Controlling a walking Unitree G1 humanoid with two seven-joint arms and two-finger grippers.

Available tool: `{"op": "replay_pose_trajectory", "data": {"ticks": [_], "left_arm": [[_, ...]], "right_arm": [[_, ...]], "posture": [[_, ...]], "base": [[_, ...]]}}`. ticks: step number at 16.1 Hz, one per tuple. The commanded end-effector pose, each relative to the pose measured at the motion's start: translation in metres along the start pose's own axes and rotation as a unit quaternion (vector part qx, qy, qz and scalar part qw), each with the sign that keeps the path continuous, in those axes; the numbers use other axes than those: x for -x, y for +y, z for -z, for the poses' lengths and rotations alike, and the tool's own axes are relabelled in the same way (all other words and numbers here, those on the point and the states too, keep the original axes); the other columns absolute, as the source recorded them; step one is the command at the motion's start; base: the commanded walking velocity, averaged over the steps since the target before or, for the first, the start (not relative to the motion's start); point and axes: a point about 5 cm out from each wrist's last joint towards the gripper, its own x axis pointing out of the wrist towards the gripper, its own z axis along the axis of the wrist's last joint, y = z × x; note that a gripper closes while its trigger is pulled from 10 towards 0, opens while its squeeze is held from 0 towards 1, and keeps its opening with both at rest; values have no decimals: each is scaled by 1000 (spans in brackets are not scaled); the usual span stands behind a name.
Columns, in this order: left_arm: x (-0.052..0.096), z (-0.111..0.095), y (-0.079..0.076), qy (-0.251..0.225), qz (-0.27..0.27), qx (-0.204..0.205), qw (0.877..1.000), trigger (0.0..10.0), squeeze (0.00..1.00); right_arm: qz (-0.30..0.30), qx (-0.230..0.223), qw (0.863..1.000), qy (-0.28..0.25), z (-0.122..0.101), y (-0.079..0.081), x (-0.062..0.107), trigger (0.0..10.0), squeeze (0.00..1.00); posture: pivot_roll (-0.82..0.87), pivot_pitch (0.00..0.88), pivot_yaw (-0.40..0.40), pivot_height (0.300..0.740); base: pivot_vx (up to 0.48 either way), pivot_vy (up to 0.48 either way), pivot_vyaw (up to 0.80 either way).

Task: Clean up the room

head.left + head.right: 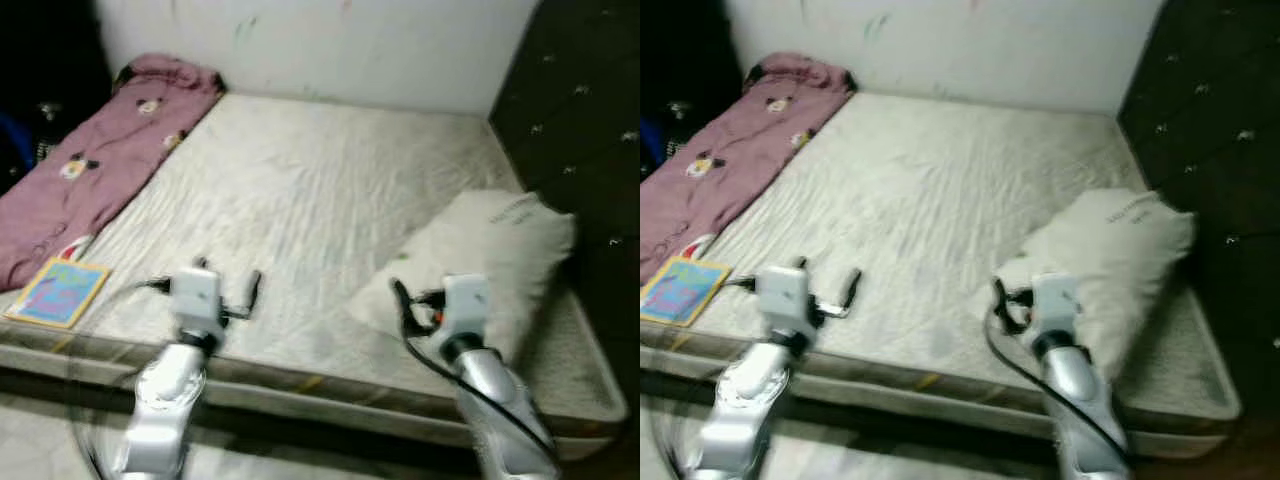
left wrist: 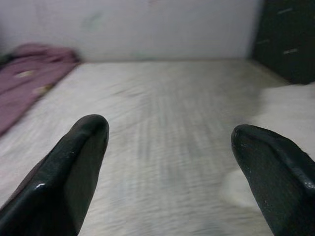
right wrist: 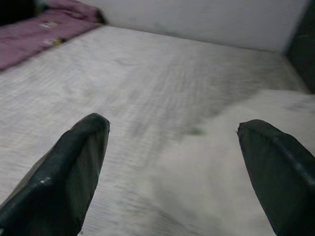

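Across the bare mattress (image 1: pixel 300 200) a whitish pillow (image 1: pixel 490 260) is seen lying at the near right corner beside the dark studded headboard (image 1: pixel 580 130), while a mauve patterned blanket (image 1: pixel 90 170) is stretched along the left edge with a colourful picture book (image 1: pixel 58 292) at its near end. Left pincer (image 1: pixel 226 284) is held over the near edge of the mattress, fingers spread wide with nothing between them. Right pincer (image 3: pixel 172 162) is likewise spread, poised just at the near end of the pillow.
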Motion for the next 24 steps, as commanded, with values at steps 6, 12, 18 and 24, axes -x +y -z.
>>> {"op": "replay_pose_trajectory", "data": {"ticks": [6,12,18,24], "left_arm": [[0,-1,10,-1,-13,13,1000,10000,0],[1,-4,7,-10,3,9,1000,10000,0],[1,-3,6,-8,5,10,1000,10000,0],[0,0,9,7,-9,5,1000,10000,0]], "right_arm": [[-2,-4,1000,-8,-4,3,-2,10000,0],[-2,-5,1000,-8,-4,3,-2,10000,0],[-2,-6,1000,-6,-4,3,-2,10000,0],[-1,-7,1000,-6,-4,3,-2,10000,0]], "posture": [[-50,0,1,740],[-52,0,1,740],[-52,0,1,740],[-51,0,2,740]], "base": [[0,-55,0],[219,0,0],[377,0,0],[148,0,0]]}}
